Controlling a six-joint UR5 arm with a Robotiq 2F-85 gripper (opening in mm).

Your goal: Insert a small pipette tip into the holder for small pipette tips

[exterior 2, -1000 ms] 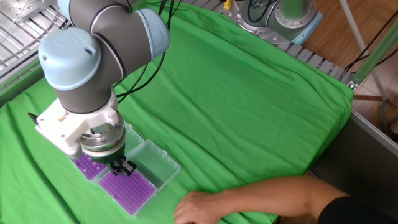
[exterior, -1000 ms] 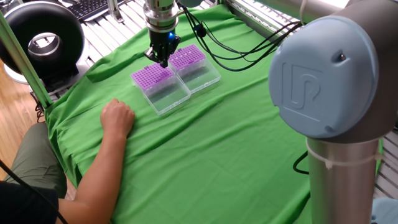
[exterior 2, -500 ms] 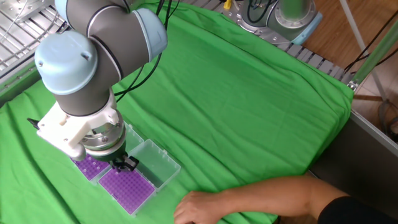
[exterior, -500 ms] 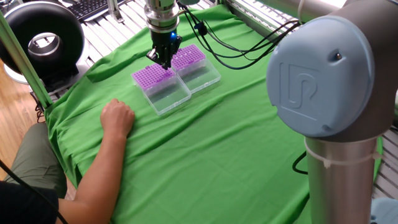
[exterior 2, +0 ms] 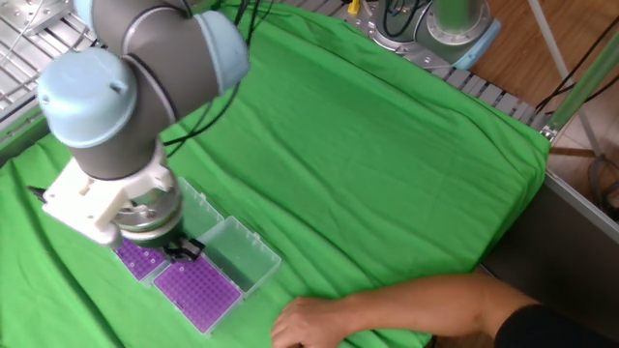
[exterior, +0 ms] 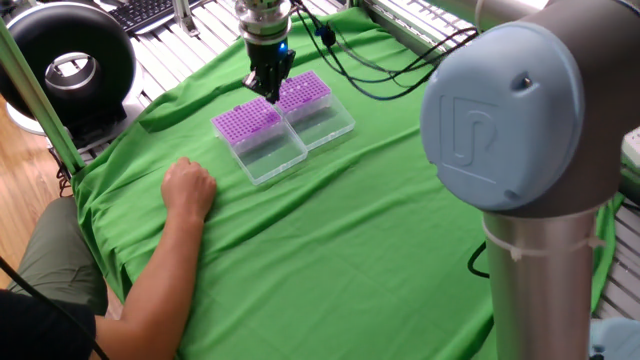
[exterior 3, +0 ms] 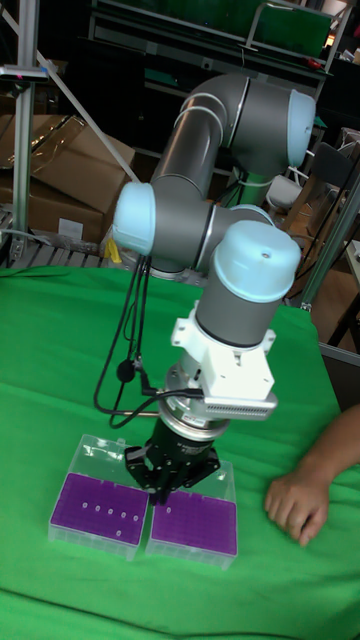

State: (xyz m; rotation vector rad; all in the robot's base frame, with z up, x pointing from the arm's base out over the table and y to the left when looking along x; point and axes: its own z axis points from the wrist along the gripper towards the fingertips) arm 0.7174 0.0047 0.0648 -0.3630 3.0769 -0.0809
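Gripper (exterior 3: 170, 487): it hangs just above the seam between two purple racks, fingers pointing down. The jaws stand close together, but I cannot tell if they are clenched on something or only nearly closed.
Tip: I do not see any pipette tip between the fingers in any view; it is too small or hidden, so its place is unknown. In the tall view some pale dots show on the left rack (exterior 3: 100, 502); perhaps these are tips already seated.
Racks: left rack and right rack (exterior 3: 194, 526) lie side by side, touching, each with a clear lid (exterior: 272, 153) folded open behind it. In one fixed view the gripper (exterior: 268, 88) is over the inner edge where the racks (exterior: 247, 121) meet.
Which holder: I cannot say which rack is for small tips; both look the same purple.
Person's hand (exterior: 189, 186): it rests as a loose fist on the green cloth (exterior: 380, 230), near the racks but apart from them.
Risk 1: if the gripper goes down on the seam, a tip may hit the rack edge between holes and bend or fall out.
Risk 2: a push from the side may slide the racks on the soft cloth, because nothing fixes them.
Risk 3: the person's hand is close; a wide arm move can reach it.
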